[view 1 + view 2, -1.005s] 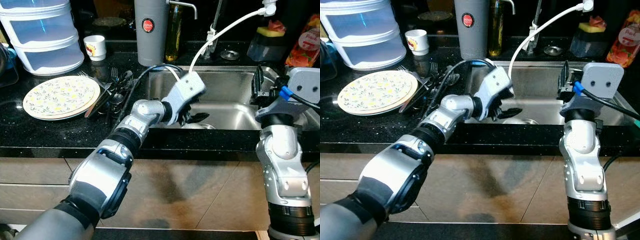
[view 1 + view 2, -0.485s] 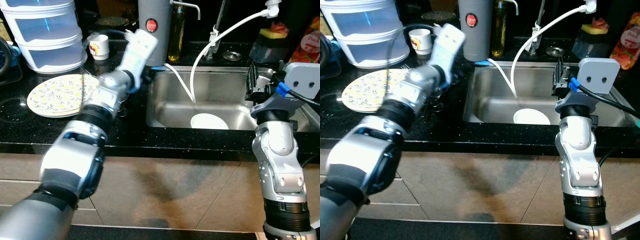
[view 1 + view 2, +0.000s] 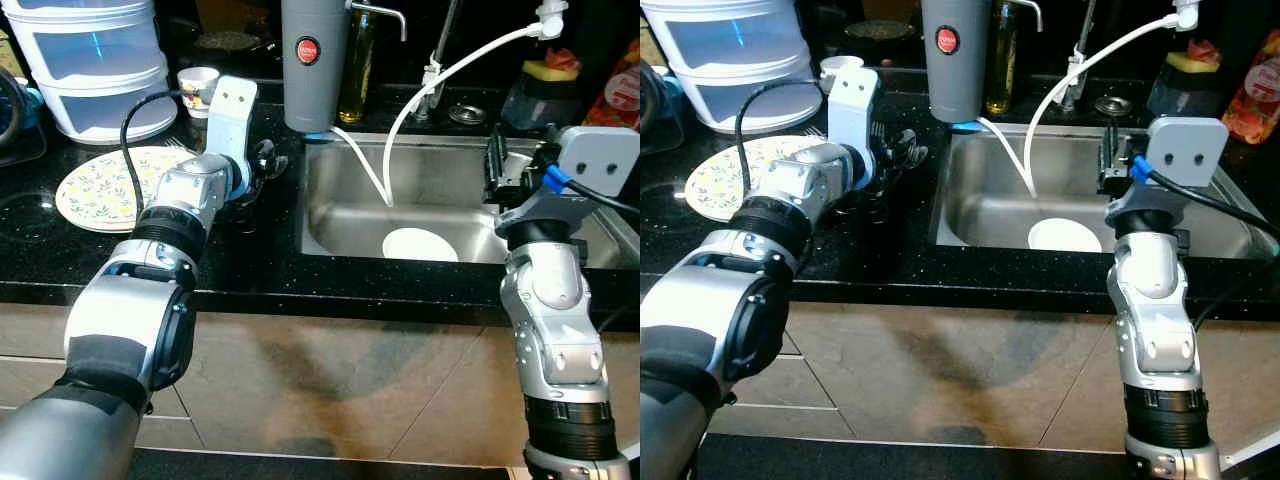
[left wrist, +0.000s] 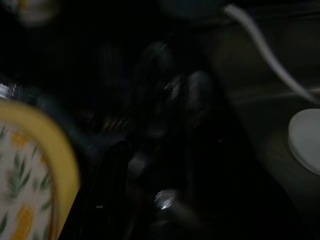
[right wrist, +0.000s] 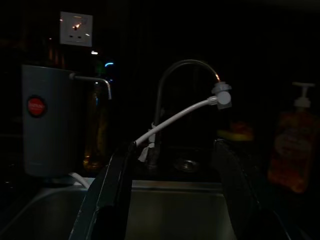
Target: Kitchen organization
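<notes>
My left gripper (image 3: 262, 164) hovers low over a pile of dark cutlery (image 4: 170, 95) on the black counter, between the flowered plate (image 3: 105, 185) and the steel sink (image 3: 330, 215). Its black fingers blend into the cutlery, so their state is unclear. A white dish (image 3: 420, 244) lies on the sink floor, also at the edge of the left wrist view (image 4: 305, 142). My right gripper (image 3: 505, 172) is raised over the sink's right rim, pointing toward the tap; its fingers (image 5: 112, 195) stand apart with nothing between them.
A grey jug (image 3: 312, 60) and an oil bottle (image 3: 355, 70) stand behind the sink. A white hose (image 3: 450, 70) hangs from the tap into the basin. Stacked plastic containers (image 3: 95, 60) and a small cup (image 3: 200, 90) sit at the back left.
My left arm swung out of the sink and leftward, onto the counter over the cutlery, uncovering the white dish. The right arm has barely moved.
</notes>
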